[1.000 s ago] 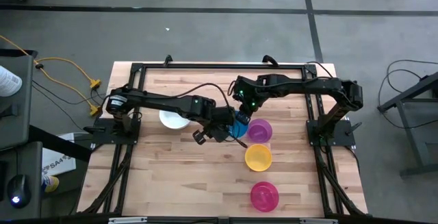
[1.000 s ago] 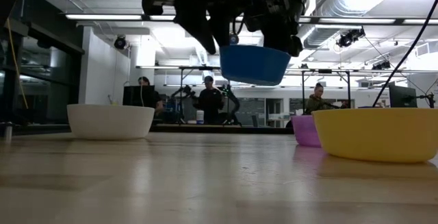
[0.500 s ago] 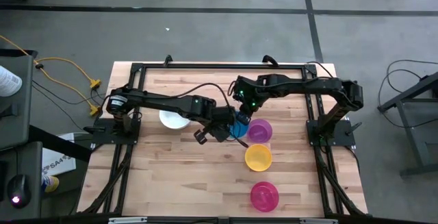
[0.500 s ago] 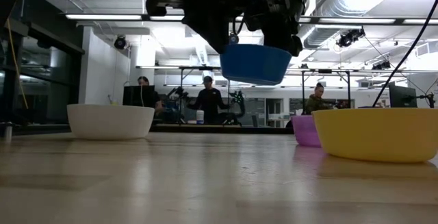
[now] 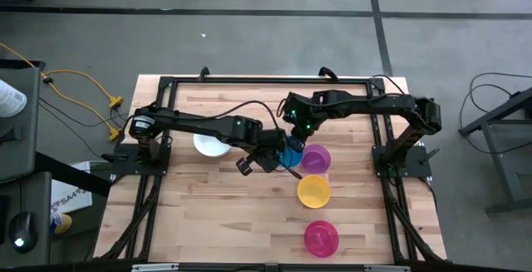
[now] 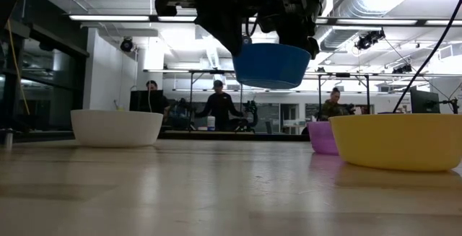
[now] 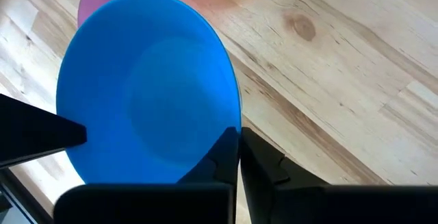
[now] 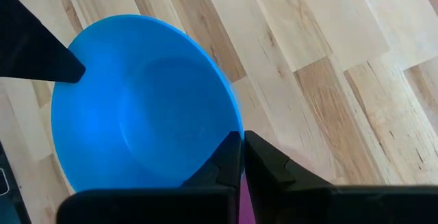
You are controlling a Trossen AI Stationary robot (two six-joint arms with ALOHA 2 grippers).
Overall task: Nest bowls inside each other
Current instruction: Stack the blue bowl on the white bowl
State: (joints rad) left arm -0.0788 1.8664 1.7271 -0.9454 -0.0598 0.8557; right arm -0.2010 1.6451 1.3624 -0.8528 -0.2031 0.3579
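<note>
On the wooden slat table, the leftmost item is the white round plastic bowl, resting upright and partly hidden under the left arm. To its right, at table centre, the blue round plastic bowl hangs clear above the surface, mouth up and tipped only slightly. Both tools grip it at once: the left tool is pinched shut on one part of the rim, one finger inside the wall and one outside, and the right tool is pinched shut on the rim in the same way at the opposite side. Right of the blue bowl stand the purple round plastic bowl, then the yellow round plastic bowl, with the pink round plastic bowl nearest the front edge; all rest mouth up. The step in hand appears to be a handover between arms. To do it well, only one tool should let go, and not before the other's hold is firm; the bowl should be kept level during release so that it does not swing on a single rim grip. A round bowl has no long axis in plan; its axis of symmetry runs near vertical, opening upward, which suits lowering it straight into the white bowl.
</note>
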